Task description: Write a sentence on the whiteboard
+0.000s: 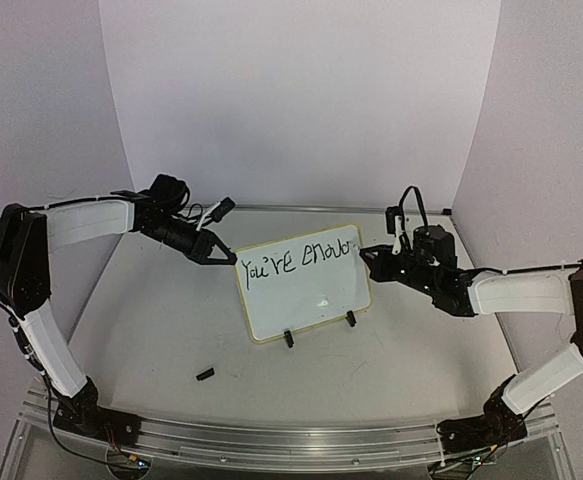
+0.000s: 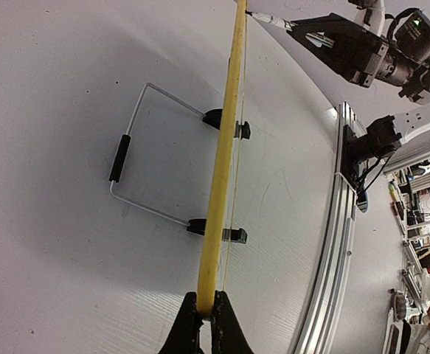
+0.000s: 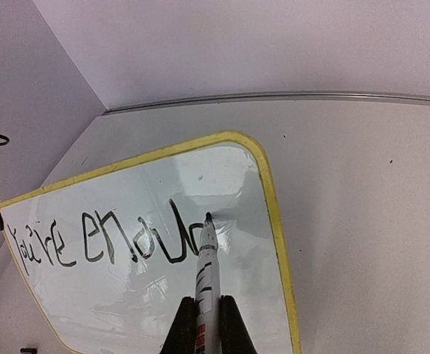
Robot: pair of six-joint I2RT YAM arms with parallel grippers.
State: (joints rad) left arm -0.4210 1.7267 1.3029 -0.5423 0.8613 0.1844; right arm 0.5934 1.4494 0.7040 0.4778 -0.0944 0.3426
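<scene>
Both are clenched: left gripper [image 2: 207,304] pinches the board [image 1: 311,300] at its left edge, right gripper [image 3: 207,304] holds the marker [image 3: 206,262]. Scant space lies rightward; the sentence [image 3: 89,247] may overrun the rim [image 3: 274,214].

White table [image 1: 151,330], small black piece [image 1: 206,374] (lying near front), metal rail [image 1: 271,440]

Whiteboard [image 1: 309,298] on the table [image 1: 151,330] — marker [image 3: 206,259] tip against it

From the left wrist we saw the whiteboard [image 2: 220,214] edge-on, its written face hidden. The right wrist view cut off its lower part (the marker [image 3: 206,273] too). We couldn't identify a small black piece [image 1: 205,374].
</scene>
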